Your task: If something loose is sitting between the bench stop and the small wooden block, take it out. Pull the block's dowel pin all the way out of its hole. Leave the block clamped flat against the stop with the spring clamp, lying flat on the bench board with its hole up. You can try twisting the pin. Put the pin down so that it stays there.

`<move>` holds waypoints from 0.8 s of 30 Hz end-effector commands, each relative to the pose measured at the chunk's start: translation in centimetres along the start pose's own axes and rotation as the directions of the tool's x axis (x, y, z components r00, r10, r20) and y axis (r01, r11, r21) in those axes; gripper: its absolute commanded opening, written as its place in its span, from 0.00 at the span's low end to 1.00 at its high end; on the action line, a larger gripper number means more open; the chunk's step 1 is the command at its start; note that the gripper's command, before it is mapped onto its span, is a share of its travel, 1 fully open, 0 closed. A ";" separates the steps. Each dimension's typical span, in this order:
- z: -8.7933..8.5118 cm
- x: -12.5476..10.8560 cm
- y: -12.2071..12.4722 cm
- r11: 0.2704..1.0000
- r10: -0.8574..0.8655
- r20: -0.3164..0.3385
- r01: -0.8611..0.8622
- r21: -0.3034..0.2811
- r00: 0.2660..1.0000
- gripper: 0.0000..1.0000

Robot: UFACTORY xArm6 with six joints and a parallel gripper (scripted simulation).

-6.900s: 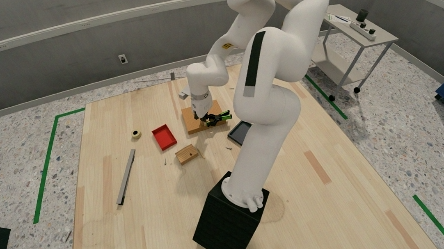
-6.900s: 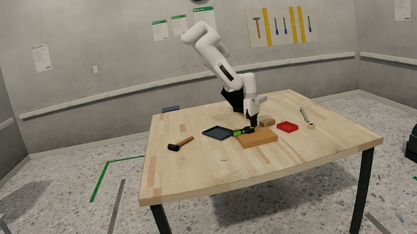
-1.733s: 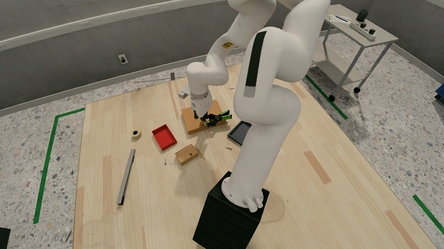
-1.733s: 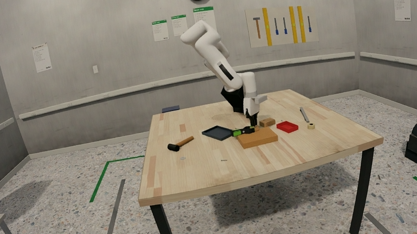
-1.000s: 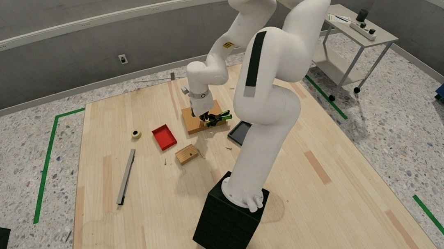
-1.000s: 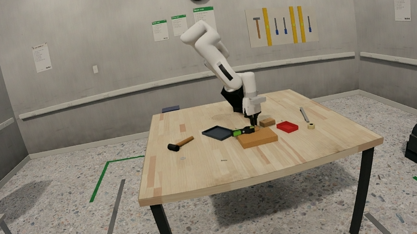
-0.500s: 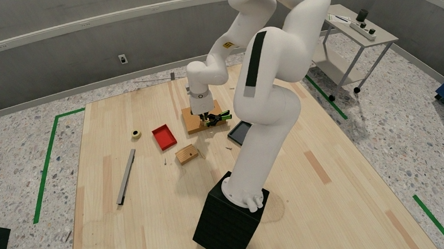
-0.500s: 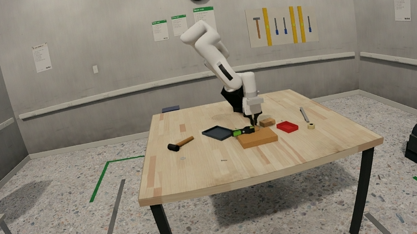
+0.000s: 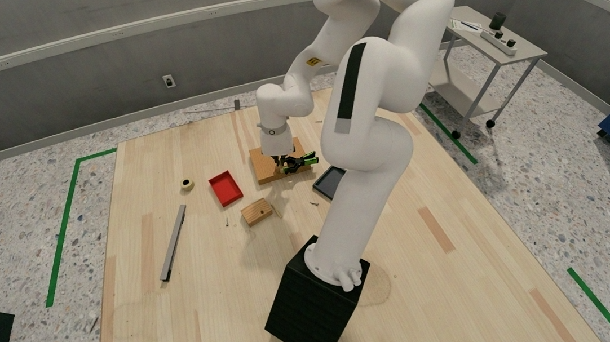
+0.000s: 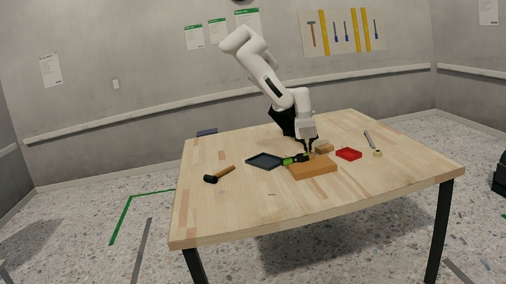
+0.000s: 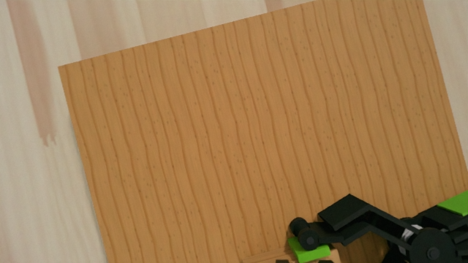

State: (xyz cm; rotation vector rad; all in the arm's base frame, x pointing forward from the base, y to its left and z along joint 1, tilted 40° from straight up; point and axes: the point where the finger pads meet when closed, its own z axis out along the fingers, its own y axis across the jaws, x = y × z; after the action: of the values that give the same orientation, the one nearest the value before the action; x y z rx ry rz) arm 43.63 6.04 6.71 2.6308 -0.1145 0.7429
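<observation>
The bench board (image 9: 262, 168) (image 10: 313, 167) (image 11: 219, 146) lies on the table. The black and green spring clamp (image 9: 300, 161) (image 10: 292, 159) (image 11: 365, 223) sits at its near edge, jaws on the small wooden block (image 11: 263, 258), which barely shows at the bottom of the wrist view. My gripper (image 9: 277, 161) (image 10: 306, 149) points straight down over the block beside the clamp. It is shut on the dowel pin, which is hidden between the fingers. The fingers are out of the wrist view. I cannot see the bench stop.
A second wooden block with a hole (image 9: 256, 211) (image 10: 323, 148) lies loose off the board. Nearby are a red tray (image 9: 225, 188) (image 10: 348, 153), a dark tray (image 9: 330, 182) (image 10: 264, 161), a tape roll (image 9: 187, 183), a metal bar (image 9: 172, 242) and a hammer (image 10: 218, 175).
</observation>
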 end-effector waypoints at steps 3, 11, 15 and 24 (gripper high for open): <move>-0.1 0.1 -0.1 0.990 0.144 -0.013 -0.144 0.002 0.990 0.00; -0.1 0.1 -0.1 0.952 0.305 -0.013 -0.305 0.004 0.952 0.00; -0.1 0.1 -0.1 0.939 0.344 -0.012 -0.344 0.005 0.939 0.00; -0.2 0.1 -0.1 0.948 0.318 -0.013 -0.318 0.005 0.948 0.00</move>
State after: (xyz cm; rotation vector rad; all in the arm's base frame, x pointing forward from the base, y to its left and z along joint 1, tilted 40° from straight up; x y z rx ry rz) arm 43.58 6.07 6.75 2.6367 -0.6202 0.8684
